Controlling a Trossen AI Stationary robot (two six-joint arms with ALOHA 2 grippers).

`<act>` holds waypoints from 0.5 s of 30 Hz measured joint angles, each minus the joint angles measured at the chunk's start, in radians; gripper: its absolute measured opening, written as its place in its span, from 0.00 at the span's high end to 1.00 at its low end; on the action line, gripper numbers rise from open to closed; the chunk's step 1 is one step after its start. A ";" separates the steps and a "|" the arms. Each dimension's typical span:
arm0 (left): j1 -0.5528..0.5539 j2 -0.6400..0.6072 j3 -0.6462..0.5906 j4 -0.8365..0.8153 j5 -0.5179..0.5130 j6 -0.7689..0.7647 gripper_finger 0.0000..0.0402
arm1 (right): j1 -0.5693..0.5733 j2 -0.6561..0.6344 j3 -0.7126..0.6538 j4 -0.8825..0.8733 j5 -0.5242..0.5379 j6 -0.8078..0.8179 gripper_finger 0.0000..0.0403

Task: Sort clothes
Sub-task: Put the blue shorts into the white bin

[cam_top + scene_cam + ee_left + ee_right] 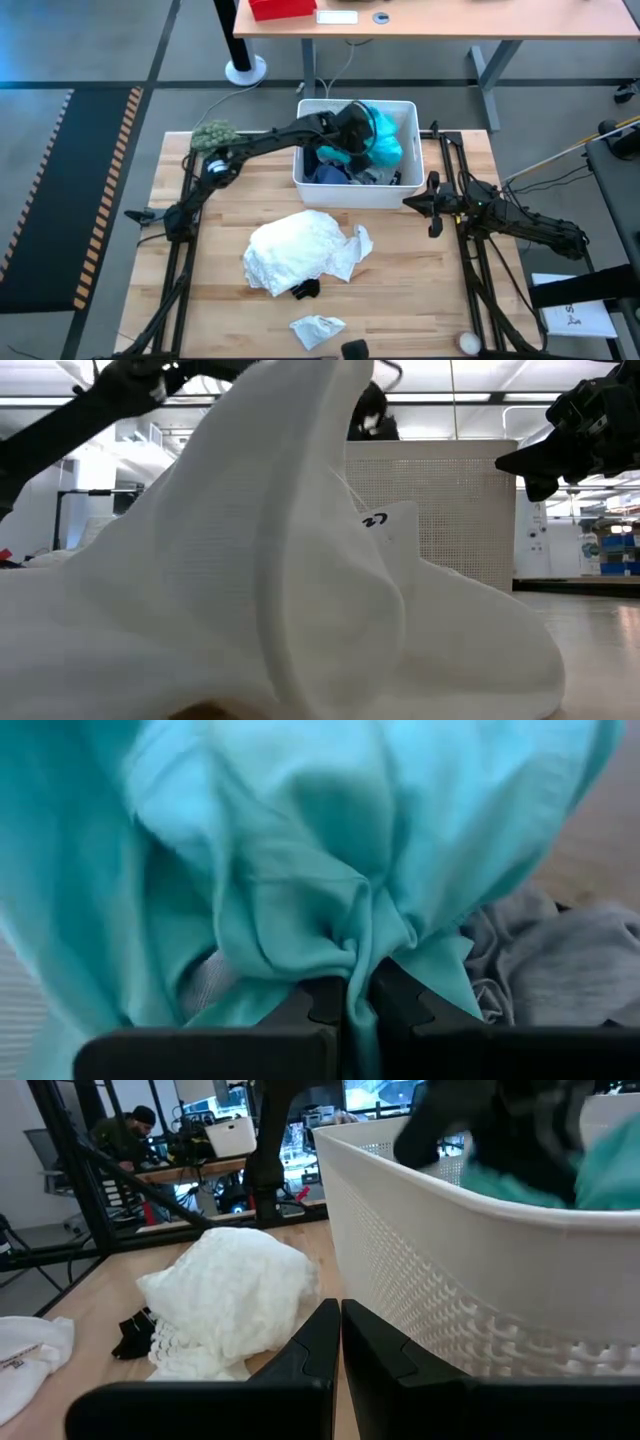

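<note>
Left hand (350, 1005) clenched on a gathered fold of the turquoise garment (330, 850), inside the white bin (300, 180) at the tabletop's far edge. We judge it light, limp, likely to drape; right hand (432, 203) closed empty beside the bin.

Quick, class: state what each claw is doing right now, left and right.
Left claw: shut on the turquoise garment, over the white bin.
Right claw: shut, holding nothing, beside the bin.

Only one mark can be made out: a small dark scrawl resembling "22" on the tag (385, 525) sticking out of the white garment (250, 590). Printing on other items is illegible.
</note>
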 joint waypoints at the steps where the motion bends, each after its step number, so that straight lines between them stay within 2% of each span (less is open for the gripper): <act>1: 0.000 0.016 0.000 0.000 0.016 -0.011 0.99 | 0.000 0.000 0.000 0.000 0.000 0.000 1.00; 8: -0.008 0.067 -0.004 0.015 0.059 -0.080 0.99 | 0.000 0.000 0.000 0.000 0.000 0.000 1.00; 15: -0.011 0.073 -0.075 0.136 0.061 -0.168 0.97 | 0.000 0.000 0.000 0.000 0.000 0.000 1.00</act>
